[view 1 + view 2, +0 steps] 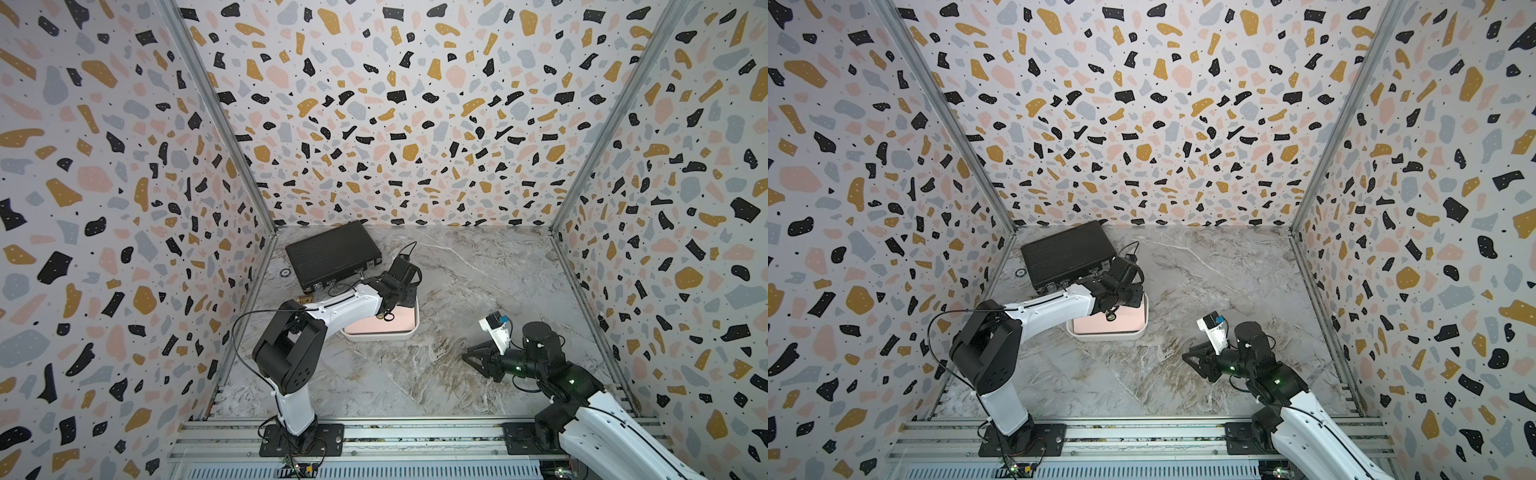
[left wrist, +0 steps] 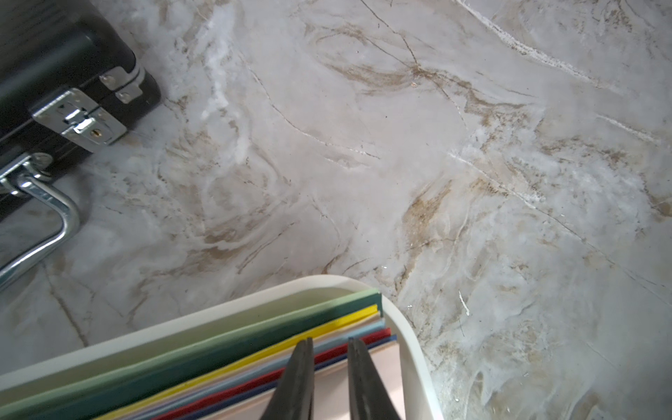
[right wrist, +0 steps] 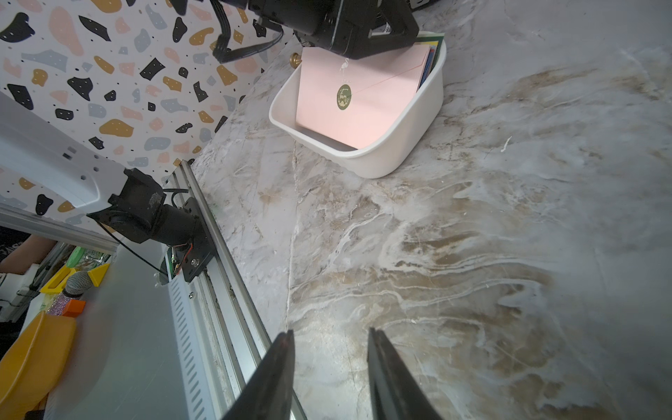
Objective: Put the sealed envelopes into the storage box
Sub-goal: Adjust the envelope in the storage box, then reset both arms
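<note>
While the left hand (image 2: 330, 342) hangs over the storage box (image 2: 409, 338), its two fingers stand slightly apart with nothing between them. Whether their tips touch the stack below I cannot tell. The sealed envelopes (image 2: 218, 342) lie stacked inside the box, directly beneath this hand. Topmost is the pink envelope (image 3: 363, 116), flap side up, with a round green seal sticker (image 3: 344, 96). Edges of light green, dark green, yellow, light blue, red and navy show just past the fingertips. A black briefcase (image 2: 54, 72) lies on the counter (image 2: 363, 145) beyond the box. The right hand (image 3: 329, 332), well apart from the box, is spread and holds nothing above the counter.
</note>
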`<state>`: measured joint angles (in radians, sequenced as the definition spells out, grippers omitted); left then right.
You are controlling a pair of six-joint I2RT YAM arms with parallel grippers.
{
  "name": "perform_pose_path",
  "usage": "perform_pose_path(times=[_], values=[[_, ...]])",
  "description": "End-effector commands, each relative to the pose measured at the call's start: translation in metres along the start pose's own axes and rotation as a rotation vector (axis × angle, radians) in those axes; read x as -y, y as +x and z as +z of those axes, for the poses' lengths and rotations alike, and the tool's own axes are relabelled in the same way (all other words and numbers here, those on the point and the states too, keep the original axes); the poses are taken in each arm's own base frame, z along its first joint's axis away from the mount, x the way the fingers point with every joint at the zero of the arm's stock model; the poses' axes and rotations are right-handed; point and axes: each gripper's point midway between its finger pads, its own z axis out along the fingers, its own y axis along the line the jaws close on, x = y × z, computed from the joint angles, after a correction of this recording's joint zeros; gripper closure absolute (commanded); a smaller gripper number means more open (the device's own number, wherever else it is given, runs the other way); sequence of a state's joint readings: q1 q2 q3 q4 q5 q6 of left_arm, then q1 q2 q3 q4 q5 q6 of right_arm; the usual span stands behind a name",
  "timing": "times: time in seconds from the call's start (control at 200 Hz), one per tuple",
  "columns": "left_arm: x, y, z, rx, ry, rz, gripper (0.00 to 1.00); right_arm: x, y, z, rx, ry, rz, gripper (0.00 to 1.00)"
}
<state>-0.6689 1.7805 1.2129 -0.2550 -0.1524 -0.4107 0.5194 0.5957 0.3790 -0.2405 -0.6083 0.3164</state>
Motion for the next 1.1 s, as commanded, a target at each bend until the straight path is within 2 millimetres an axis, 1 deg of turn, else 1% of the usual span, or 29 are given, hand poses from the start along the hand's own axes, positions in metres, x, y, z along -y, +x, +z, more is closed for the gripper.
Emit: perform_pose_path(times=[0.0, 0.065, 0.15, 0.27, 0.38, 0.446, 0.496, 0.521, 0.581, 0.621, 0.656, 0.676, 0.696, 0.701, 0.746, 0.811, 0.851, 0.911, 0.926, 0.951, 0.981, 1.001, 1.016, 1.021, 1.041, 1.096], values=[[0.004, 0.013, 0.0, -0.019, 0.022, -0.004, 0.79, -0.006, -0.011, -0.004, 0.022, -0.002, -0.014, 0.61], [0.001, 0.016, -0.001, -0.024, 0.012, -0.001, 0.79, -0.005, -0.011, -0.004, 0.021, -0.002, -0.014, 0.61], [0.0, 0.014, -0.006, -0.016, 0.007, 0.005, 0.78, -0.005, -0.011, -0.003, 0.02, -0.001, -0.013, 0.61], [0.001, 0.004, -0.014, -0.003, 0.002, 0.014, 0.72, -0.004, -0.01, -0.003, 0.019, 0.002, -0.009, 0.61], [0.002, -0.012, -0.029, 0.038, 0.001, 0.013, 0.67, -0.004, -0.01, -0.003, 0.018, 0.004, -0.008, 0.61], [-0.002, -0.021, -0.045, 0.075, -0.014, 0.011, 0.63, -0.003, -0.01, -0.003, 0.018, 0.009, -0.006, 0.61], [-0.009, -0.026, -0.059, 0.103, -0.042, 0.006, 0.57, -0.002, -0.011, -0.004, 0.02, 0.019, -0.006, 0.61], [-0.014, -0.027, -0.065, 0.114, -0.062, 0.006, 0.53, -0.001, -0.011, -0.004, 0.019, 0.028, -0.005, 0.61], [-0.029, -0.029, -0.089, 0.16, -0.112, 0.002, 0.43, 0.004, -0.012, -0.005, 0.021, 0.062, -0.002, 0.61], [-0.043, -0.028, -0.104, 0.195, -0.153, -0.01, 0.36, 0.009, -0.013, -0.006, 0.024, 0.094, 0.001, 0.61], [-0.057, -0.024, -0.116, 0.218, -0.192, -0.019, 0.28, 0.016, -0.015, -0.008, 0.032, 0.137, 0.001, 0.6], [-0.067, -0.023, -0.126, 0.244, -0.226, -0.032, 0.11, 0.021, -0.016, -0.008, 0.038, 0.166, 0.001, 0.6], [-0.078, -0.02, -0.133, 0.26, -0.263, -0.048, 0.01, 0.026, -0.018, -0.009, 0.046, 0.196, 0.0, 0.59], [-0.081, -0.02, -0.136, 0.267, -0.272, -0.053, 0.0, 0.027, -0.019, -0.01, 0.049, 0.204, 0.0, 0.59], [-0.104, -0.014, -0.155, 0.315, -0.343, -0.102, 0.01, 0.042, -0.023, -0.012, 0.078, 0.288, -0.001, 0.57], [-0.133, -0.003, -0.174, 0.369, -0.423, -0.128, 0.01, 0.067, -0.031, -0.019, 0.136, 0.429, -0.008, 0.55], [-0.151, 0.002, -0.186, 0.405, -0.504, -0.131, 0.01, 0.081, -0.037, -0.025, 0.174, 0.516, -0.016, 0.54], [-0.177, 0.013, -0.204, 0.462, -0.64, -0.155, 0.01, 0.098, -0.049, -0.035, 0.223, 0.633, -0.061, 0.52], [-0.179, 0.014, -0.207, 0.479, -0.65, -0.157, 0.01, 0.101, -0.051, -0.038, 0.234, 0.661, -0.073, 0.51], [-0.179, 0.014, -0.207, 0.496, -0.644, -0.123, 0.01, 0.109, -0.056, -0.043, 0.25, 0.721, -0.093, 0.5], [-0.174, 0.016, -0.201, 0.503, -0.617, -0.045, 0.01, 0.12, -0.061, -0.051, 0.273, 0.8, -0.108, 0.49], [-0.17, 0.012, -0.201, 0.537, -0.59, -0.009, 0.01, 0.126, -0.064, -0.057, 0.285, 0.853, -0.124, 0.49], [-0.169, 0.014, -0.197, 0.546, -0.589, 0.019, 0.01, 0.131, -0.064, -0.06, 0.28, 0.891, -0.138, 0.48], [-0.169, 0.015, -0.197, 0.551, -0.59, 0.029, 0.01, 0.132, -0.068, -0.061, 0.295, 0.899, -0.145, 0.48], [-0.17, 0.017, -0.195, 0.569, -0.599, 0.052, 0.01, 0.136, -0.072, -0.065, 0.307, 0.939, -0.168, 0.48], [-0.179, 0.026, -0.193, 0.599, -0.643, 0.089, 0.01, 0.149, -0.076, -0.074, 0.308, 1.047, -0.223, 0.47]])
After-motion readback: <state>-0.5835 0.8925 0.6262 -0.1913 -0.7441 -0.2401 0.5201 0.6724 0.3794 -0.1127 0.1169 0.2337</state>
